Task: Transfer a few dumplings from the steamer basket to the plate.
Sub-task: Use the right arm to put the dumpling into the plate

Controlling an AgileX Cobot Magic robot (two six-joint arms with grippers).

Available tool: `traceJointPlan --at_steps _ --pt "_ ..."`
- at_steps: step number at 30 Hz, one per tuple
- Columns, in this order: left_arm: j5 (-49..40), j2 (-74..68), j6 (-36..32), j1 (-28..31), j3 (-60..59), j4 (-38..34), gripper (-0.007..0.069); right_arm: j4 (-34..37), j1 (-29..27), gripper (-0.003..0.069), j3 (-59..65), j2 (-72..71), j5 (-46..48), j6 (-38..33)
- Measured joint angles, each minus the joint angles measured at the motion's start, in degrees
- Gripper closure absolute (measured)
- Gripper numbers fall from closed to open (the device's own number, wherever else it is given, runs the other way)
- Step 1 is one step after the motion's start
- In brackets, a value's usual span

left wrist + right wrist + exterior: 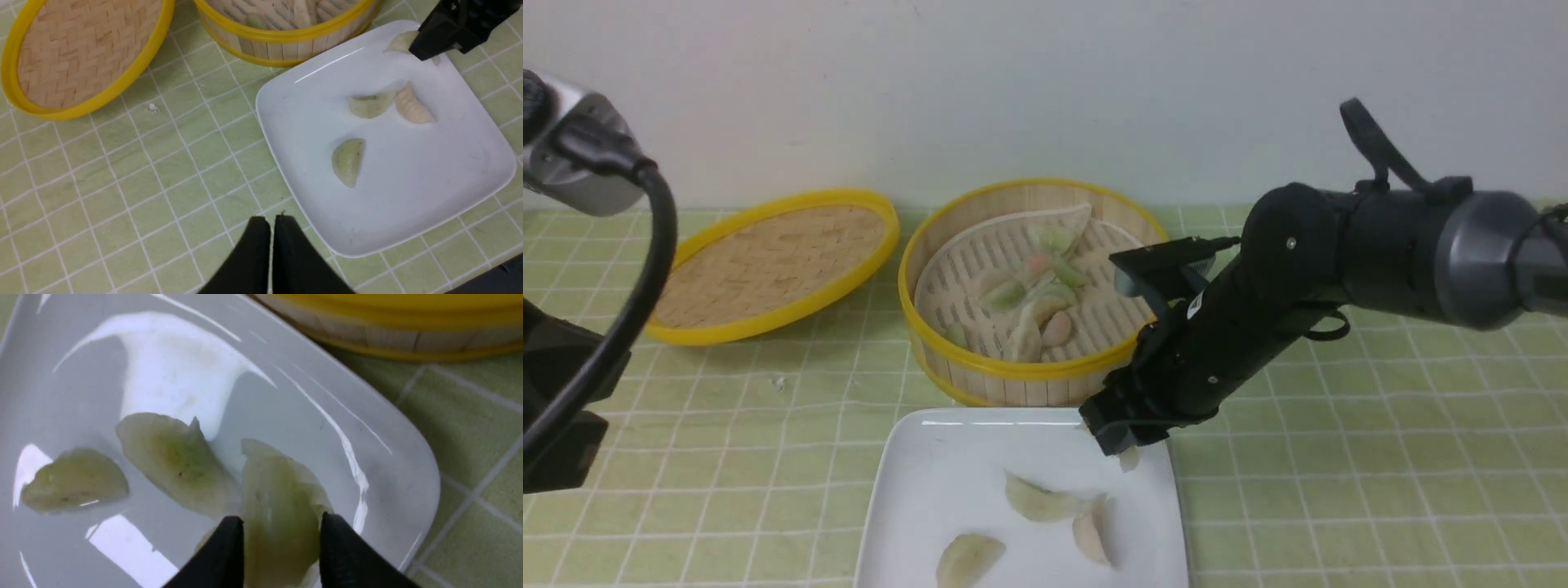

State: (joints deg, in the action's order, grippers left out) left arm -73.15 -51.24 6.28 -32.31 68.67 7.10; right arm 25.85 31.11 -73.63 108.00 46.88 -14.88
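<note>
Matte green grid-patterned table (pixel 1380 457). Round slatted bamboo steamer basket (pixel 1013 382), yellow-rimmed, heaped with dumplings (pixel 1045 286). Shallow woven lid (pixel 768 261) at its 9 o'clock. Glossy white rounded-square plate (pixel 931 490) at its 6 o'clock, bearing three translucent crescents. Right fingers (pixel 347 555) opening, releasing a fourth dumpling (pixel 282 506) at the plate's 1 o'clock corner. Left fingers (pixel 253 245) pressed together, empty.

Front view: the right gripper (pixel 1123 445) hides most of the dumpling (pixel 1129 460) it is releasing; only a pale tip shows. The plate (pixel 931 490) has its near side cut off by the picture's edge. The left gripper (pixel 272 222) appears in its wrist view, as two black fingertips. In the right wrist view, the steamer basket (pixel 367 337) is blurred and cropped.
</note>
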Motion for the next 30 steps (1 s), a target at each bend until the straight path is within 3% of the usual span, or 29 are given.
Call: traceJointPlan --at_steps 5,8,11,14,15,17,18,25,30 --pt "0.00 0.00 -0.05 0.00 0.00 0.00 0.0631 -0.24 0.00 0.0228 -0.63 -0.06 3.51 -0.19" --pt "0.00 0.00 -0.11 0.00 0.00 0.00 0.0631 -2.12 0.00 0.0216 -2.59 -2.01 10.96 0.33" --pt "0.00 0.00 -0.16 0.00 0.00 0.00 0.0631 -4.42 0.00 0.0291 -4.55 -6.49 17.06 2.26" --pt "0.00 0.00 -0.16 0.00 0.00 0.00 0.0631 -6.70 0.00 0.0447 -5.33 -14.82 21.73 5.87" --pt "0.00 0.00 -0.16 0.00 0.00 -0.06 0.0631 -6.79 0.00 0.0457 -5.33 -15.46 21.94 6.13" --pt "0.95 0.00 -0.23 0.00 0.00 -0.76 0.0631 -8.07 0.00 0.0600 -5.33 -25.18 23.53 9.40" --pt "1.63 0.00 -0.23 0.00 0.00 -1.01 0.0631 -8.22 0.00 0.0625 -5.33 -28.12 23.63 9.75" --pt "5.33 0.00 -0.23 0.00 0.00 -2.70 0.0631 -13.68 0.00 0.0672 0.32 -52.78 15.38 13.30" --pt "7.75 0.00 -0.29 0.00 0.00 -2.75 0.0631 -18.97 0.00 0.0673 12.70 -73.00 3.52 14.88"
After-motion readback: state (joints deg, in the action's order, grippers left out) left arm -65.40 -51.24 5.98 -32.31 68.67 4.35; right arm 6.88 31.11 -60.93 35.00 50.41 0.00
